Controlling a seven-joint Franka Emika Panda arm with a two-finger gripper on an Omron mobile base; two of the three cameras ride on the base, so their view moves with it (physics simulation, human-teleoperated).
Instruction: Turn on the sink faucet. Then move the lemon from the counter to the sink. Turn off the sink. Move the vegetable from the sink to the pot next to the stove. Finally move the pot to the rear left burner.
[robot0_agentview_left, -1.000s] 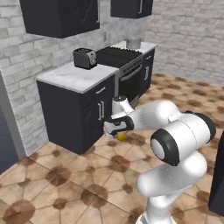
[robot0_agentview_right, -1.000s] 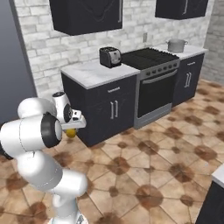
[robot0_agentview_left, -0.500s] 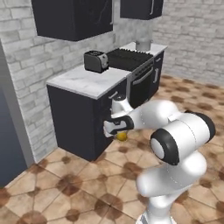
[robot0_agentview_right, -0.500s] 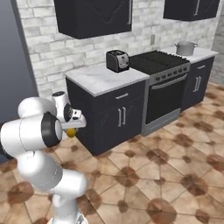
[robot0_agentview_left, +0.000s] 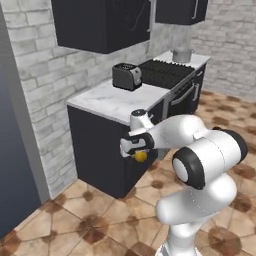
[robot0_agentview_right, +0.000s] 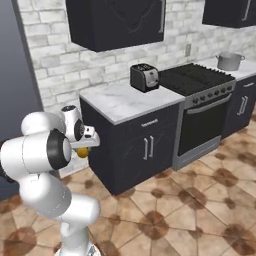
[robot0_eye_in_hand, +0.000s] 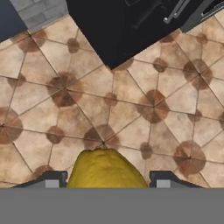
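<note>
My gripper (robot0_agentview_left: 139, 153) is shut on the lemon (robot0_agentview_left: 141, 156), a small yellow fruit held low over the tiled floor in front of the dark cabinet. From the other side the lemon (robot0_agentview_right: 82, 152) hangs under the gripper (robot0_agentview_right: 85, 148). In the hand view the lemon (robot0_eye_in_hand: 105, 166) sits between the two fingertips of the gripper (robot0_eye_in_hand: 107, 180). The steel pot (robot0_agentview_left: 182, 54) (robot0_agentview_right: 229, 61) stands on the counter beyond the black stove (robot0_agentview_left: 165, 73) (robot0_agentview_right: 197, 77). The sink and its faucet are out of view.
A white marble counter (robot0_agentview_left: 112, 101) (robot0_agentview_right: 125, 100) tops the dark cabinet, with a black toaster (robot0_agentview_left: 126, 76) (robot0_agentview_right: 144, 77) near the stove. Dark wall cabinets (robot0_agentview_left: 102, 22) hang above. Brown tiled floor (robot0_eye_in_hand: 131, 109) lies open below the hand.
The whole picture has shifted, so the base has driven: counter, toaster and stove now stand elsewhere in both base views. The arm keeps its pose with the lemon still gripped.
</note>
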